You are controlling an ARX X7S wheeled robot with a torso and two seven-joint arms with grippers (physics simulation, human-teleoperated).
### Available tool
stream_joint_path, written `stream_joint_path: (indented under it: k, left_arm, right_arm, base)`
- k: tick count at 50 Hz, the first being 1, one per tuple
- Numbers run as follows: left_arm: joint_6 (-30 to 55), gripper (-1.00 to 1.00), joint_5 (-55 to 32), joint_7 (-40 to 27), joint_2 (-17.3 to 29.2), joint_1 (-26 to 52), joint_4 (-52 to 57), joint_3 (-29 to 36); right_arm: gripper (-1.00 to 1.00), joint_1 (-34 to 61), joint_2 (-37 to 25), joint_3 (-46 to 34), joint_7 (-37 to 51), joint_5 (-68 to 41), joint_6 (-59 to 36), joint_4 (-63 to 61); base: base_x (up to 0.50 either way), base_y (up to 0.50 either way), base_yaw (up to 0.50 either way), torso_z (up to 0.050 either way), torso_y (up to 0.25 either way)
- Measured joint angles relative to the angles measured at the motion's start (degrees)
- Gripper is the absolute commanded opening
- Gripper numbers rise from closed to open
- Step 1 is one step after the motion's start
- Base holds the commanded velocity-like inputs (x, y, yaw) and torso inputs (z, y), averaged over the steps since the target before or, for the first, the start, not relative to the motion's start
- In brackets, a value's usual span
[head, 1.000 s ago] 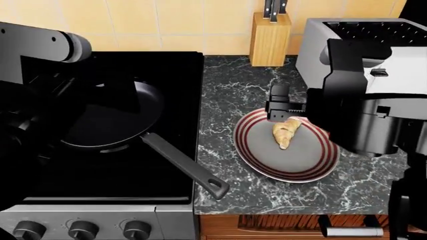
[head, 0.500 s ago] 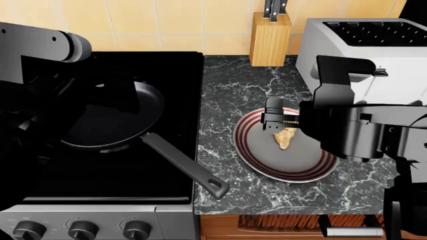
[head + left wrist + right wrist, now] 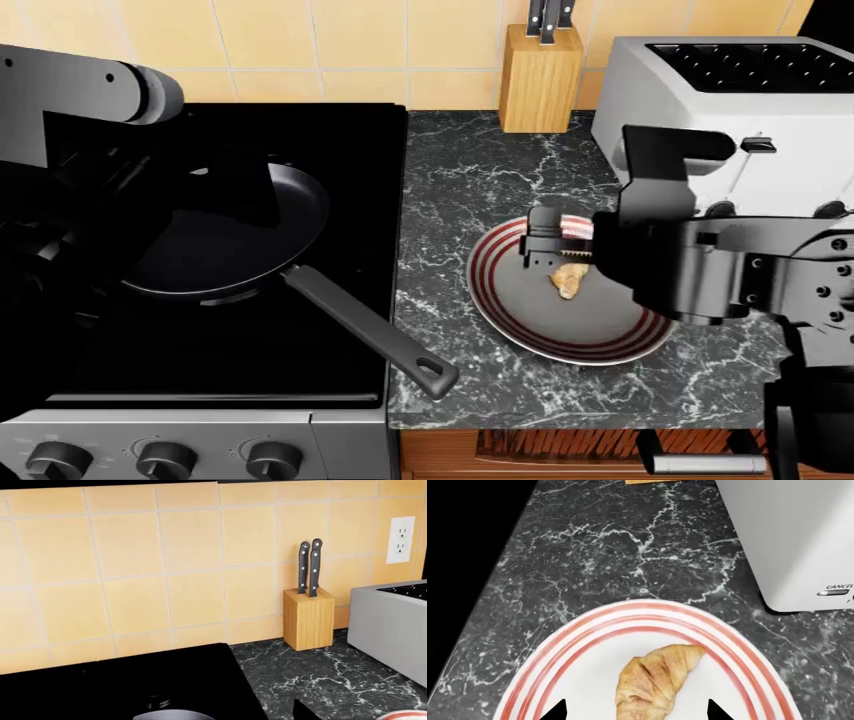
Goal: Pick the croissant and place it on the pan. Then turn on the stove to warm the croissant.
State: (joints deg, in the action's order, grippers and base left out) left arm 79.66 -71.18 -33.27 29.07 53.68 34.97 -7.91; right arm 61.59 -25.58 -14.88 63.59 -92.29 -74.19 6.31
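Note:
The croissant [image 3: 654, 680] [image 3: 573, 281] lies on a grey plate [image 3: 534, 335] with red rim stripes on the marble counter. My right gripper [image 3: 635, 711] [image 3: 557, 262] hangs open just above it, one fingertip on each side of the pastry and neither touching it. In the head view the right arm covers part of the croissant. The black pan [image 3: 214, 240] sits on the stove [image 3: 334, 330], its long handle pointing toward the front right. My left gripper [image 3: 210, 714] is above the stove's back; one fingertip [image 3: 301, 713] shows far to the side, the other is lost against the black top.
A white toaster [image 3: 727, 90] stands right behind the plate, close to the right arm. A wooden knife block [image 3: 541, 75] is at the tiled wall. Black knobs [image 3: 167, 460] line the stove's front panel. The bulky left arm [image 3: 80, 90] hangs over the stove's left side.
My right arm has come down and forward over the plate, bringing the open gripper lower around the croissant. The croissant, pan and left arm have not moved.

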Motion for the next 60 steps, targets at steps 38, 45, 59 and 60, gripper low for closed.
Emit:
stream_joint_path:
  k: [38,45,59,60]
  left_arm:
    - [-2.87,1.00,-1.01,-0.70,1.25,-0.50,-0.36,1.27]
    - [-3.87,1.00,-0.79,-0.30,1.39,-0.80,-0.28,1.40]
    - [-4.63,1.00,-0.01,-0.17,2.23,-0.73,0.05,2.59]
    - [-4.67,1.00,0.05,-0.16,2.29,-0.72,0.08,2.68]
  right_arm:
    - [1.00,1.05,0.63,-5.66,-9.31,8.63,3.53,6.70]
    - [1.00,0.98,0.64,-6.07,-9.68,8.87,3.73,7.13]
    - [1.00,1.17,0.73,-7.25,-11.12,10.10,4.48,8.30]
    - [1.00,1.20,0.75,-7.35,-11.25,10.21,4.54,8.41]
  base:
    - [0.00,0.00,0.00,0.000,0.000]
    - [0.00,0.00,0.00,0.000,0.000]
    - [0.00,0.00,0.00,0.000,0.000]
    - [0.00,0.00,0.00,0.000,0.000]
